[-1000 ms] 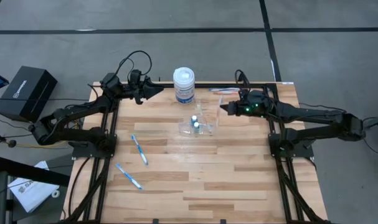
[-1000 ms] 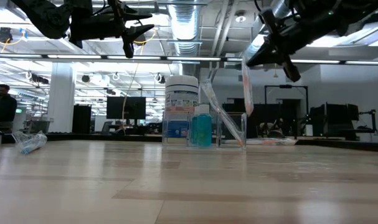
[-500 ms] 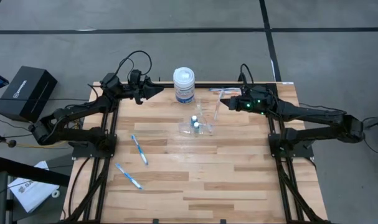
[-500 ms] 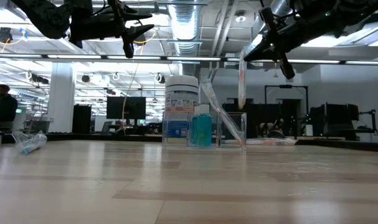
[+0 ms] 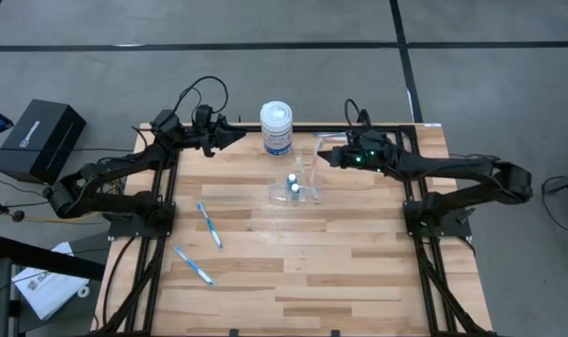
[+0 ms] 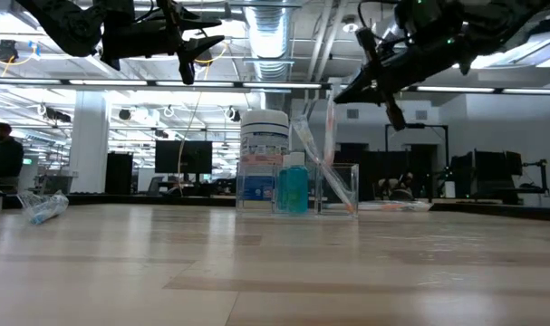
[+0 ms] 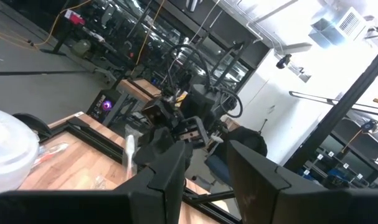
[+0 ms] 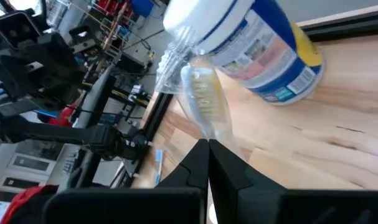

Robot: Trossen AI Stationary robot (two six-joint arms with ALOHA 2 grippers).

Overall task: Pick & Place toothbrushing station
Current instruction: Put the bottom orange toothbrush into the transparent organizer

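Note:
The see-through holder (image 5: 298, 189) stands mid-table with two white-capped cylinders (image 5: 292, 183) and one leaning toothbrush (image 6: 309, 145) in it. My right gripper (image 5: 332, 156) is above the holder's right part, shut on a toothbrush in clear wrap (image 6: 330, 127), also in the right wrist view (image 8: 204, 99). Two blue-and-white toothbrushes (image 5: 210, 225) (image 5: 194, 265) lie flat on the table's left part. My left gripper (image 5: 233, 137) waits open in the air at the far left, and its spread fingers show in the low view (image 6: 207, 36). My right gripper pinches the wrapped toothbrush by its upper end (image 8: 208, 134) between its two fingers. The fingers come from the table's right, slanting down. The brush hangs nearly upright below them, clear of the table, its lower end (image 6: 329, 165) at the height of the holder's top rim.
A white jar with a blue label (image 5: 277, 128) stands just behind the holder. Another clear-wrapped item (image 5: 332, 137) lies at the table's far edge, right of the jar. A black box (image 5: 42, 139) sits off the table on the left.
My right gripper has moved toward the table's left with the wrapped toothbrush, from beside the holder's right end to above the holder. The brush has stayed hanging below the fingers.

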